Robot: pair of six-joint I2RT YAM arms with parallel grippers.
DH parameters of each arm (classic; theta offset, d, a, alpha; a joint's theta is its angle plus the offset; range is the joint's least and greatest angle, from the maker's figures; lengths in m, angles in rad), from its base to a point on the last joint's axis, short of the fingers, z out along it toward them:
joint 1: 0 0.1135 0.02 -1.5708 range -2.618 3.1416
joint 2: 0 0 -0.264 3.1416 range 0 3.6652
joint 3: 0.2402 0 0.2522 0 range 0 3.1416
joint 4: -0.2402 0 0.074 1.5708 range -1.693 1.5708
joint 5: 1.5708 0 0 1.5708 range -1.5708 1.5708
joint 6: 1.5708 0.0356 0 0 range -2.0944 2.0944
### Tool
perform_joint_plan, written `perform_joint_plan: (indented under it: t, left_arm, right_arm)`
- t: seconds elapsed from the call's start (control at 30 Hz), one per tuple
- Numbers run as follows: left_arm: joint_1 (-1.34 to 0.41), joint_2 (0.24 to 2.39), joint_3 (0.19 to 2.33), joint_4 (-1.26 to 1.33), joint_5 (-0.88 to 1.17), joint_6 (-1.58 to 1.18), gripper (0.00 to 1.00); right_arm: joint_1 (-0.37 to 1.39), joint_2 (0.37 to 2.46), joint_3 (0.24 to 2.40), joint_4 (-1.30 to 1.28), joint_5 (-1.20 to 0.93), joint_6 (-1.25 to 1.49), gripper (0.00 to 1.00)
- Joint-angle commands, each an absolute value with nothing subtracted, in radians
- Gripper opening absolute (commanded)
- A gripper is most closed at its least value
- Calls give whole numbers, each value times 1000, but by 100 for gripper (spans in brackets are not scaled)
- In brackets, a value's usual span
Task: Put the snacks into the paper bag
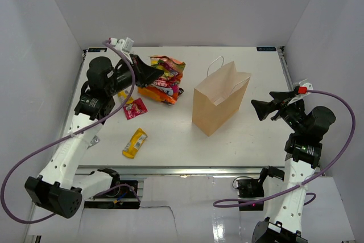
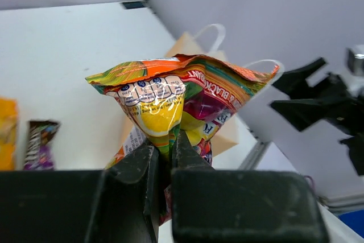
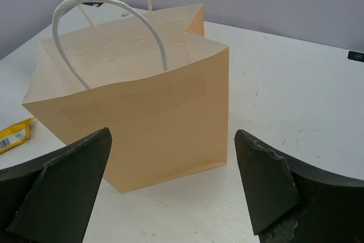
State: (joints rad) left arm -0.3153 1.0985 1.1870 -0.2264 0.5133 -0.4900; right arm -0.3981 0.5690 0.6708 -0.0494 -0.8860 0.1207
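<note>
The job looked barely begun. The left hand (image 2: 168,143) was pressed together on the middle of a multicoloured pouch (image 2: 170,92) and held it clear of the table (image 1: 239,140), above the snack pile (image 1: 165,88) at the far left. The paper bag (image 3: 153,123) stood upright and open-mouthed near the middle of the table, to the right of the pile and apart from it. No snack showed inside it, though its bottom was hidden from every view. The right hand (image 1: 256,111) hung beside the bag, fingers spread and holding nothing.

By that reckoning, carrying the pouch across and dropping it in was the step in hand, and everything else was yet to be bagged.

- One paper bag.
- One pouch in the grip.
- One red packet (image 1: 135,108) lying against a yellow packet.
- One yellow bar (image 1: 135,143) lying alone, nearer the arms.
- One dark purple bar (image 2: 40,143) at the pile's edge.
- At least two more overlapping packets in the pile, too tangled to number exactly.
</note>
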Motion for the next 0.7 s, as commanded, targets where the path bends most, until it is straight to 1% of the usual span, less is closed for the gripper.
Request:
perform_joint_plan:
  t: [0.0, 0.07, 0.27, 0.4, 0.5, 0.57, 0.6, 0.63, 0.67]
  left_arm:
    - [-496, 1156, 1329, -140, 493, -523, 0]
    - [-550, 1204, 1388, -138, 457, -519, 0]
    - [-702, 1380, 1578, -138, 260, -451, 0]
    - [-791, 1497, 1654, -137, 57, -390, 0]
    - [-837, 1548, 1690, -130, -26, -367, 0]
    - [-870, 1591, 1709, -126, -74, -353, 7]
    - [-886, 1601, 1713, -129, -78, -347, 13]
    - [-896, 1621, 1716, -129, -80, -342, 29]
    - [-903, 1627, 1720, -130, -83, -336, 37]
  right_arm:
    - [-399, 563, 661, -12, -891, 117, 95]
    - [-399, 563, 661, -12, -890, 117, 94]
    - [-397, 561, 660, -12, -885, 115, 95]
    - [-397, 561, 660, -12, -887, 115, 95]
    - [-397, 561, 660, -12, -888, 115, 95]
    - [-399, 557, 660, -12, -888, 115, 95]
    - [-397, 557, 660, -12, -888, 115, 95]
    - [-397, 557, 660, -12, -888, 115, 95]
    - [-397, 557, 661, -12, -888, 115, 95]
